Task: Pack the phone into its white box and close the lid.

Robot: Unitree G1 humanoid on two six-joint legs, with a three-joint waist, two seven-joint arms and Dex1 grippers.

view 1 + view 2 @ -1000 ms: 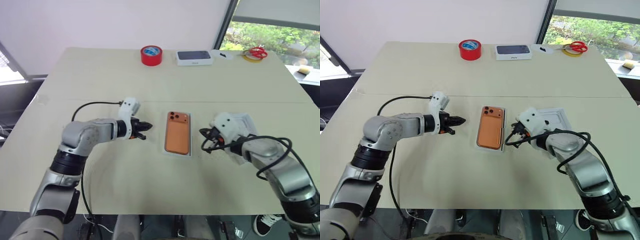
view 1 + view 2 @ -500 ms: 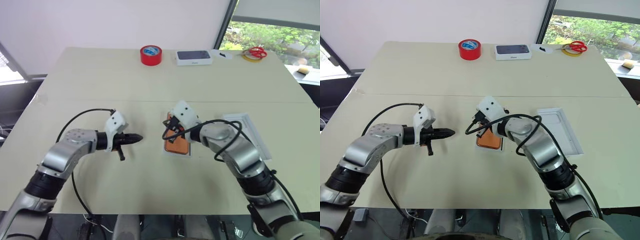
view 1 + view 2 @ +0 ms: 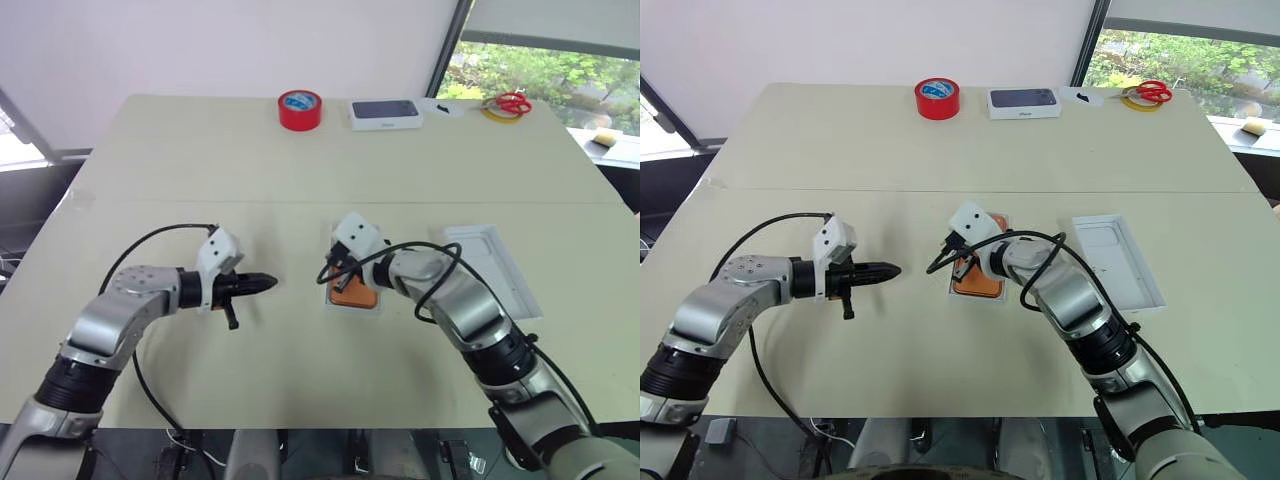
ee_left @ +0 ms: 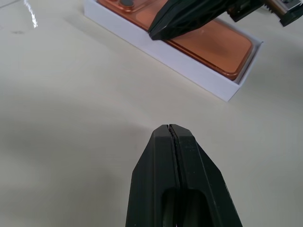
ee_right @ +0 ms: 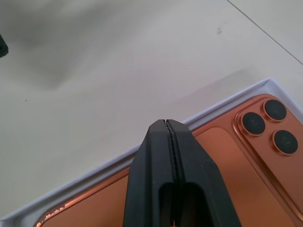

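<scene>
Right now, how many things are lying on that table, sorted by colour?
Orange: 1, the phone
White: 3, the white box under the phone, the lid, a dark-topped box
Red: 2, a tape roll, scissors
Yellow: 1, a tape ring under the scissors
Total: 7

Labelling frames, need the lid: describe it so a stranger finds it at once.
On the beige table, look to the robot's right of the orange phone lying in its white box. The lid lies there alone, open side up: empty and white, unlike the dark-topped box at the far edge.
</scene>
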